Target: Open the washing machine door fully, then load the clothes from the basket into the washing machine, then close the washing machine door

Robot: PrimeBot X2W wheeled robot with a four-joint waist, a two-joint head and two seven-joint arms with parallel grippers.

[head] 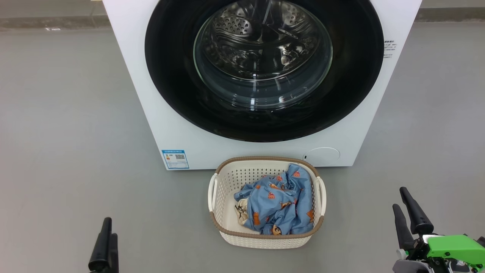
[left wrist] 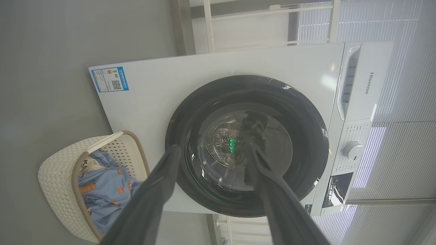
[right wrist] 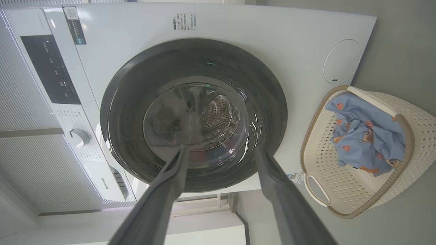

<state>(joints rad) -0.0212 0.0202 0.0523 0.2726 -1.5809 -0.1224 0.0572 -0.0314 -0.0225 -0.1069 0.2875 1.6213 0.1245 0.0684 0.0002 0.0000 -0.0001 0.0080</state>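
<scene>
Grey floor (head: 57,113) runs wide and bare around the work, so you have room to swing a door through.

At your lower left, the left gripper (head: 105,246) is held well above the floor, well apart from everything. Its wrist view shows the two fingers spread and holding nothing.

Next comes the washing machine (head: 151,113), with its blue label sticker (head: 175,159) at the bottom left corner. The washing machine door (head: 170,76) sits flush and shut against the front, and the steel drum shows through the glass bowl (head: 261,57). Opening it is your step in hand.

I cannot make out a handle or a hinge on the black rim, so find the catch side before you commit. Hook the rim edge with one finger rather than pinching the slick glass. Pull along the door's arc, not straight back.

The basket (head: 265,239) stands on the floor just in front of the machine, under the door. The clothes (head: 278,204) are heaped toward its right side. The door looks to pass above the rim, but watch that gap.

Just above and behind the basket's right end is the round service cap (head: 322,155). At your lower right, the right gripper (head: 400,198) is likewise spread and empty, well clear.
</scene>
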